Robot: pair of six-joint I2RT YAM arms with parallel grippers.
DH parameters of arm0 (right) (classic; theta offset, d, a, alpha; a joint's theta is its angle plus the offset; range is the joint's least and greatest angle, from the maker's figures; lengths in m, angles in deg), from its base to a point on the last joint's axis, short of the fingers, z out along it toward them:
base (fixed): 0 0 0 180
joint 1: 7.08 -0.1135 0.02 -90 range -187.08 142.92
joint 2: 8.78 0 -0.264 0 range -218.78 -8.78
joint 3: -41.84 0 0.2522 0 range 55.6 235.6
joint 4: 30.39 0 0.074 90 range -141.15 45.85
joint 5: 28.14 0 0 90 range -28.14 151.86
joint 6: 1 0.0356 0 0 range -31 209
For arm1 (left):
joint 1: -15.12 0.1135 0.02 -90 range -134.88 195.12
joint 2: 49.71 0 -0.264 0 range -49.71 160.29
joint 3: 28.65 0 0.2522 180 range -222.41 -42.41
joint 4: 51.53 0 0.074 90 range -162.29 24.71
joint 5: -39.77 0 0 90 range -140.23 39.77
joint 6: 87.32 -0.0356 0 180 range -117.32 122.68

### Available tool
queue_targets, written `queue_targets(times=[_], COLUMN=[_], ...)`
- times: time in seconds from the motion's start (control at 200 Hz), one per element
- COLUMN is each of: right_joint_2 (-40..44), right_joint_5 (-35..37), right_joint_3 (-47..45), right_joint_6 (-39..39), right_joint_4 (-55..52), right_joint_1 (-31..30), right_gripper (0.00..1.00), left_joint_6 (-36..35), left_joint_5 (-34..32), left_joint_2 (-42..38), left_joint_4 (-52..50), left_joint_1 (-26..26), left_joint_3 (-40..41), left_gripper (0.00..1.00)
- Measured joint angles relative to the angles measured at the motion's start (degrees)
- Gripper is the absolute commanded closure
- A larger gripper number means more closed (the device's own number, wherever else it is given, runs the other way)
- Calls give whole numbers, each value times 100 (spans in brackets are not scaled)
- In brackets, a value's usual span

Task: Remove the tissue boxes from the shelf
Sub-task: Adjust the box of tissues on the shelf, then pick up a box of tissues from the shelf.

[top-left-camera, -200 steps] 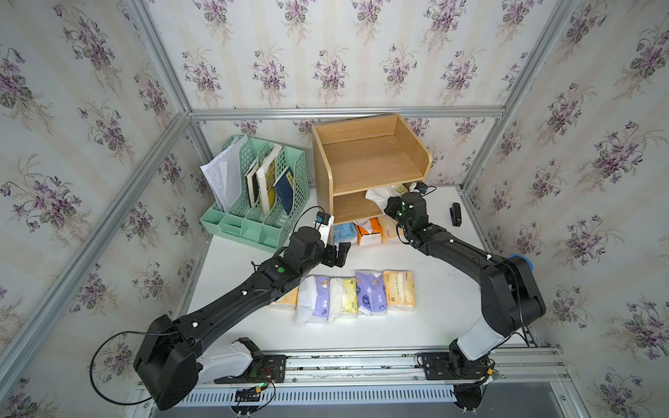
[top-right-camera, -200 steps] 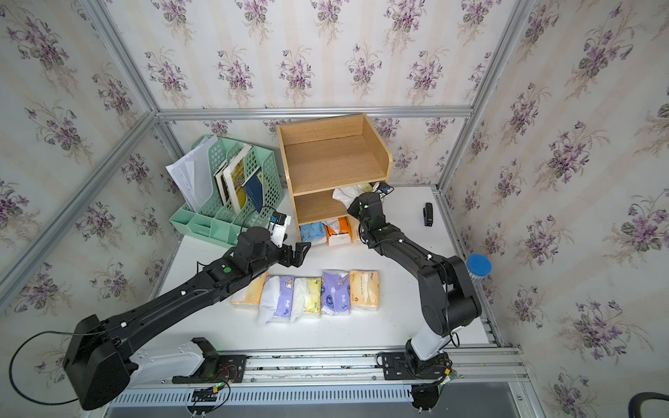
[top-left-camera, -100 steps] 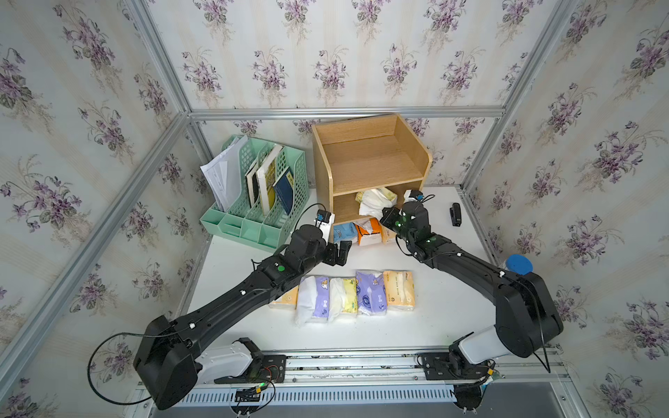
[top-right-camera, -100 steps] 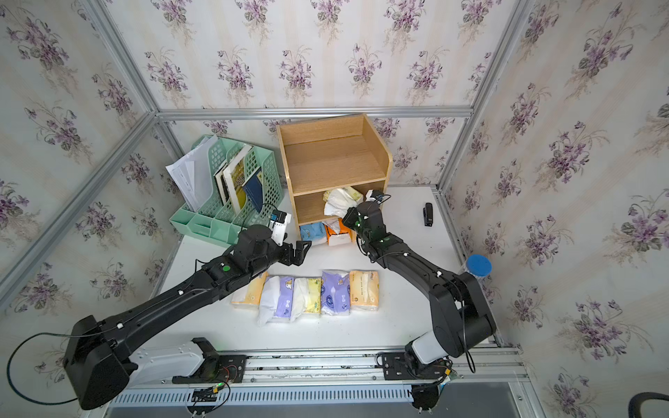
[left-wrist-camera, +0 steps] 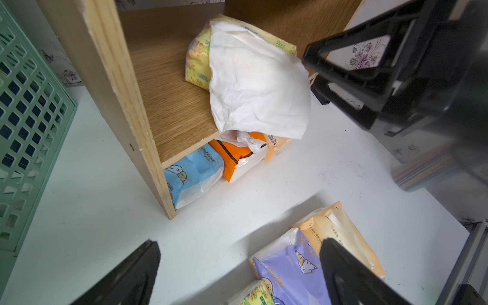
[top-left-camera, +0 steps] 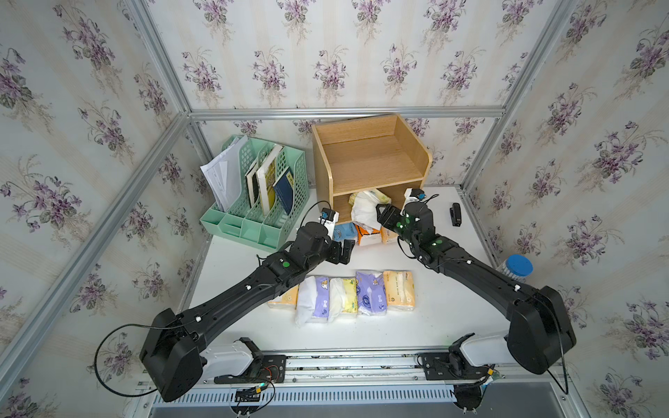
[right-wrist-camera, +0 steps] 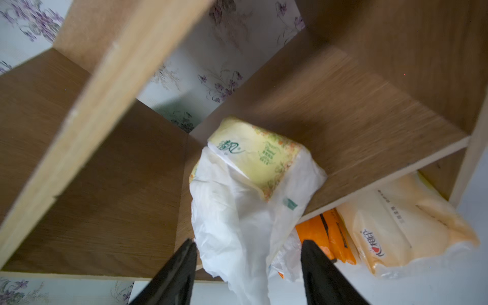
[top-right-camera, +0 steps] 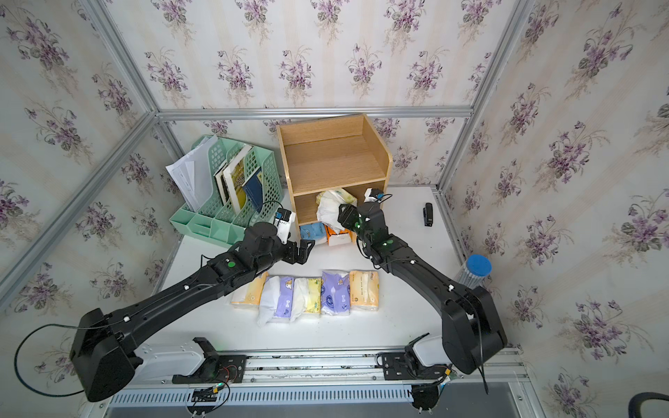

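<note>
Jaws parted, the right end effector (right-wrist-camera: 248, 243) straddles the trailing sheet (right-wrist-camera: 232, 224) of a yellow tissue pack (right-wrist-camera: 258, 155) on the shelf (right-wrist-camera: 343, 118), seemingly to drag it out; the left end effector (left-wrist-camera: 240, 243) hovers wide open.

Pale yellow tissue pack (right-wrist-camera: 258, 155), middle tier of the shelf (right-wrist-camera: 343, 111): green brand characters, seemingly 清风. Pale orange tissue pack (right-wrist-camera: 401, 224), bottom tier, right: red 心相印 beside a heart mark. Light blue tissue pack (left-wrist-camera: 192, 169), bottom tier, left: small print, illegible.
</note>
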Motion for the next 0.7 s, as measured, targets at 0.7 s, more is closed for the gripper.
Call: queue_targets(times=[0.7], right_joint_2=[-669], right_joint_5=[-1202], right_joint_3=[203], right_joint_6=[-236], right_joint_4=[623], right_joint_1=[586], right_gripper=[28], left_joint_6=[-24], left_joint_5=[-133], left_joint_2=[273], left_joint_4=[-33], left_joint_1=[0], left_joint_3=[-337], left_gripper=[1])
